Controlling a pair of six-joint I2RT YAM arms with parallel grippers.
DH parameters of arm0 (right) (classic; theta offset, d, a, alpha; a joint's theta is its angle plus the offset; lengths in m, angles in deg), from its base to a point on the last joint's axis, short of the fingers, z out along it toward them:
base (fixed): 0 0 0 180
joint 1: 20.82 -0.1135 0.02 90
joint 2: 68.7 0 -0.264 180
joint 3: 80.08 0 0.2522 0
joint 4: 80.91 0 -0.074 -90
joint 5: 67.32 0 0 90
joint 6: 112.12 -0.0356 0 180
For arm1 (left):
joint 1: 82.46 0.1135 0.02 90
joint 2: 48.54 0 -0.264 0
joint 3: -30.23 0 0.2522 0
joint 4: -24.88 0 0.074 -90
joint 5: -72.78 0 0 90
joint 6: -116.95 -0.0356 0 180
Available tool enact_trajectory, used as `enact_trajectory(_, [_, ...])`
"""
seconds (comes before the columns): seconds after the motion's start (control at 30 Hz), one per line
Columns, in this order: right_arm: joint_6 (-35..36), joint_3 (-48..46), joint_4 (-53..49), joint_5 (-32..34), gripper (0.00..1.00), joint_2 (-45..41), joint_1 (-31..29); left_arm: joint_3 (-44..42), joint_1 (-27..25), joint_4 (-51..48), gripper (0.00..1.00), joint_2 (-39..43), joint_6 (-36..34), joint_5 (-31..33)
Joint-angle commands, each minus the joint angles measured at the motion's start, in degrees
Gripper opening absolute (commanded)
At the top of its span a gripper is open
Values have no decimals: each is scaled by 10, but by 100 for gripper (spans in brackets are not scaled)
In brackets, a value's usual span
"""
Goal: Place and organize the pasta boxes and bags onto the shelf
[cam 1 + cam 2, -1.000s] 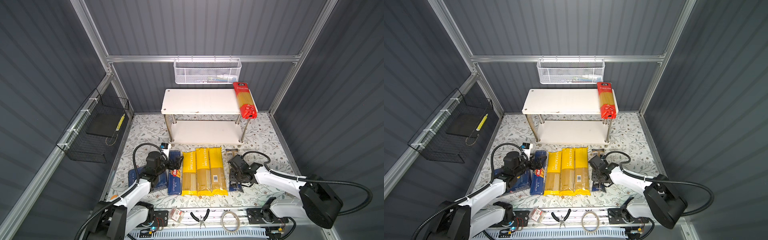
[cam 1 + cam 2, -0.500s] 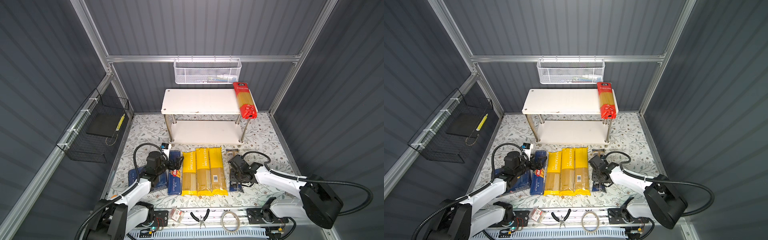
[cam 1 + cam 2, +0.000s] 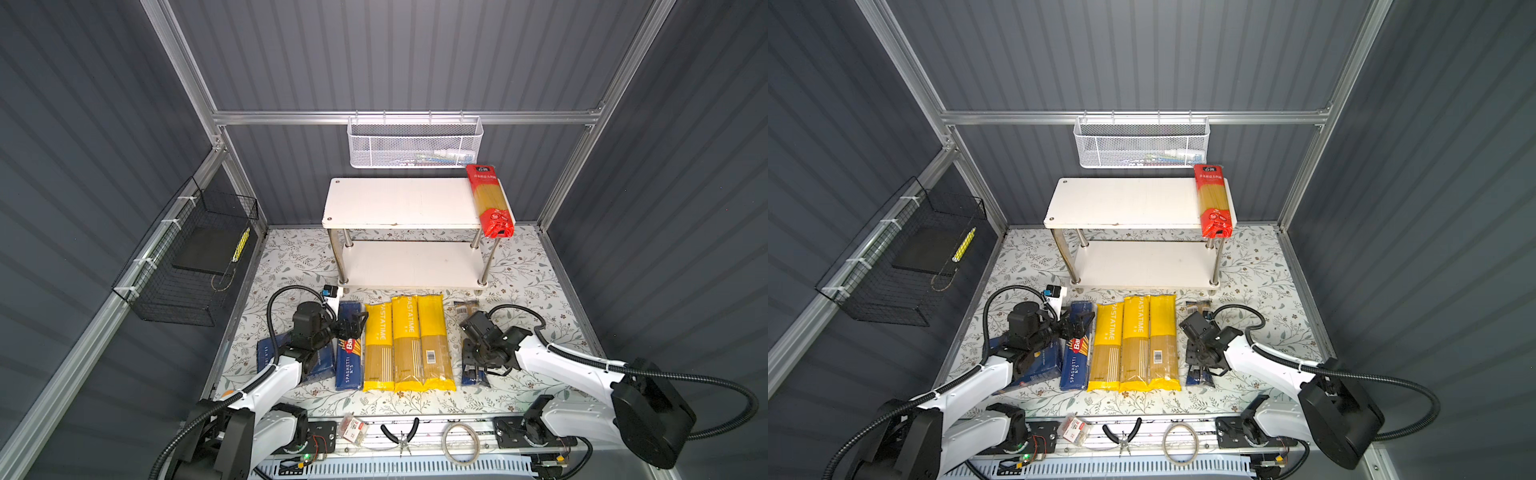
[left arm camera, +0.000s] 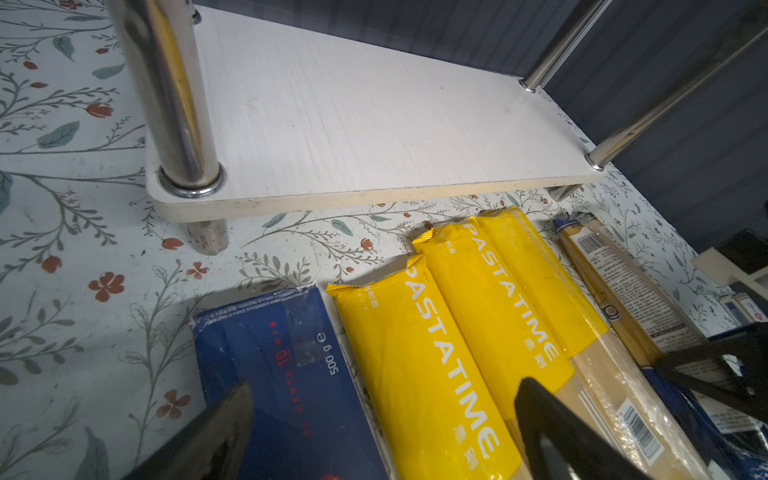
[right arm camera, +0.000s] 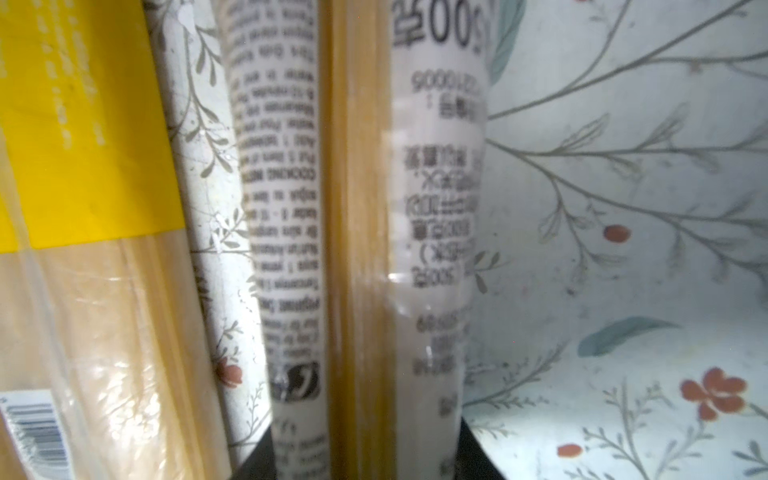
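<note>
- Your right gripper (image 5: 368, 461) has its jaws pressed against both sides of the clear pasta bag (image 5: 357, 208). The bag lies flat near the desk's (image 3: 519, 291) front edge, right of the yellow bags (image 3: 405, 340).
- Your left gripper (image 4: 382, 432) is spread wide and holds nothing, above the blue spaghetti box (image 4: 282, 374).
- One red bag (image 3: 490, 203) lies across the right end of the shelf's (image 3: 399, 203) top board.

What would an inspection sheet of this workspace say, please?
Surface: floral mat, nothing spilled.
Job's things: red bag on top tier of the white shelf, right end; lower tier bare; three yellow bags, blue spaghetti box, second blue box and clear bag on the mat.
Clutter: pliers, wire coil, small packet on the front rail.
Grippers: left gripper open over blue spaghetti box and nearest yellow bag; right gripper jaws against both sides of the clear bag.
Cables: black cable loops behind each wrist.
Surroundings: white mesh basket, back wall; black wire basket, left wall.
</note>
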Motion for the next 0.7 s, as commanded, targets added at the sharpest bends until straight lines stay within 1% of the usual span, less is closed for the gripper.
enact_trajectory(0.0, [-2,-9,7,-13,18,-20,7,8,0,0,99,-1,-8,-15])
enact_trajectory(0.23, [8,-5,13,-26,13,-35,11,9,0,0,99,-3,-7,-16])
enact_trajectory(0.4, [14,4,9,-35,11,-54,12,5,0,0,99,11,-7,-15])
enact_trajectory(0.57, [15,11,-10,-38,11,-104,12,-2,0,1,99,27,-4,-12])
enact_trajectory(0.67, [16,15,-25,-34,11,-128,12,1,0,-1,99,23,-3,-12])
